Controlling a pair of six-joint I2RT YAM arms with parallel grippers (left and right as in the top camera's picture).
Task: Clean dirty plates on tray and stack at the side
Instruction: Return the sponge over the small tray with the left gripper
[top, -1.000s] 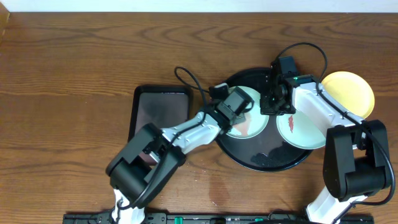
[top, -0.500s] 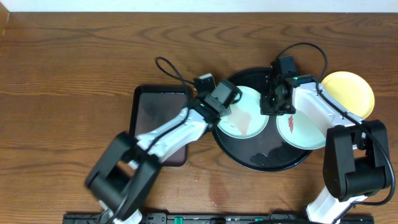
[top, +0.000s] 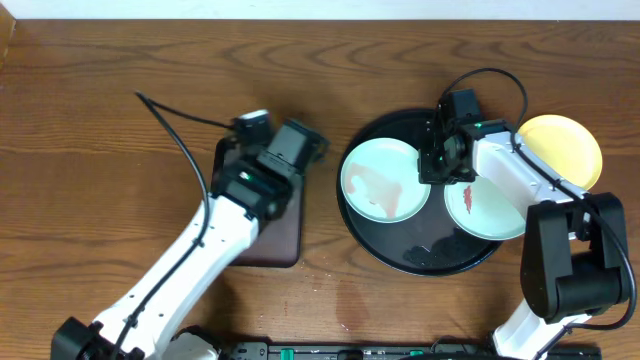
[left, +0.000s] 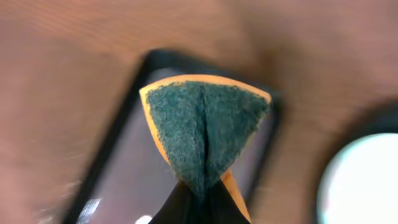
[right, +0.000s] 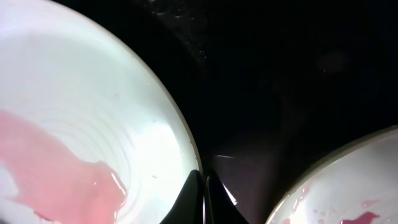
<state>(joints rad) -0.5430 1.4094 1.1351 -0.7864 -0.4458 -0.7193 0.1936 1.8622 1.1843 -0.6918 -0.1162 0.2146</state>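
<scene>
Your left gripper (left: 198, 198) is closed on a sponge (left: 205, 124), orange with a dark green rough face. The sponge is folded between the jaws and sticks out in front of them. In the overhead view this arm hangs above the rectangular tray (top: 276, 240), which lies on the table (top: 100, 110) just left of the round tray (top: 420, 255). The sponge is over the rectangular tray, apart from every plate.

Your right gripper (right: 202, 186) is closed completely, and its fingertips (right: 194, 193) meet at the right rim of the left plate (top: 372, 178). From the wrist view I cannot tell if the rim is pinched between them or if they only touch it.

The left plate is pale mint and lies inside the round tray, on its left half. A wet pink smear (right: 59, 171) covers part of its floor. The right plate (top: 492, 212), also pale mint, lies on the right half of the same tray, near the first one but apart from it, and has a small red mark (top: 467, 200). The yellow plate (top: 565, 150) is on the table just beside the round tray, at its upper right.
</scene>
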